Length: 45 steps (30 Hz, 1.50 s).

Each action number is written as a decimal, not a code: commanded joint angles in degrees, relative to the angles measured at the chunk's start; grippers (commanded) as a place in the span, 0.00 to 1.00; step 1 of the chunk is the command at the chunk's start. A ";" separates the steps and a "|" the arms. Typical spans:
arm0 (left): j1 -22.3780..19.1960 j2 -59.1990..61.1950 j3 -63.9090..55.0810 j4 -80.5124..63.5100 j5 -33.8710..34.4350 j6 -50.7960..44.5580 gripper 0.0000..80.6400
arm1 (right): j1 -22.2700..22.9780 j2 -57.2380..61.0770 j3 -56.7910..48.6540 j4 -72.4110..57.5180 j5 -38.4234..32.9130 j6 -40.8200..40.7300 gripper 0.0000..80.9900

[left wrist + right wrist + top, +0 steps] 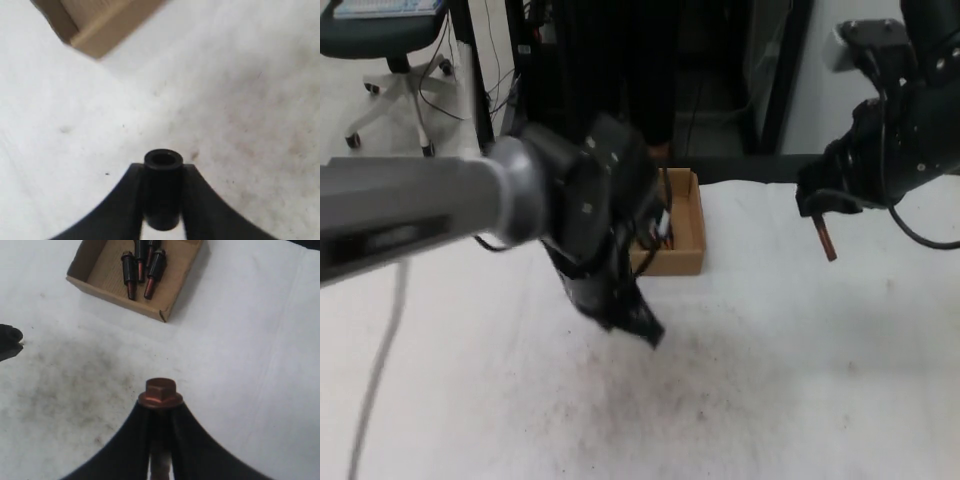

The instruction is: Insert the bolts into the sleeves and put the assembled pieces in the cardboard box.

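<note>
My left gripper (162, 175) is shut on a black sleeve (162, 192), held upright a little above the white bench, with the sleeve's open end showing. In the high view this gripper (642, 325) hangs just in front of the cardboard box (682, 262). My right gripper (160, 407) is shut on a copper bolt (160, 392), hex head toward the camera. It holds the bolt (825, 240) in the air at the right, shank pointing down. Three assembled pieces (142, 270), black sleeves with copper tips, lie in the box (115, 299).
The bench is covered with a white cloth (800, 380) stained dark in the middle. A box corner (95, 30) lies close behind the left gripper. An office chair (395, 60) and dark equipment stand beyond the bench's far edge.
</note>
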<state>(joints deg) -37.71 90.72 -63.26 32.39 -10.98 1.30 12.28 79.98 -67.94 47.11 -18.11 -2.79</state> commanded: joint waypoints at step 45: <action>2.16 -35.89 30.45 -60.55 55.25 -21.11 0.00 | 27.34 -16.91 2.78 -39.63 -19.88 10.09 0.01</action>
<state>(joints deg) -35.57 55.00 -32.76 -27.06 43.34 -18.76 38.75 63.30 -65.58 8.22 -38.90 7.78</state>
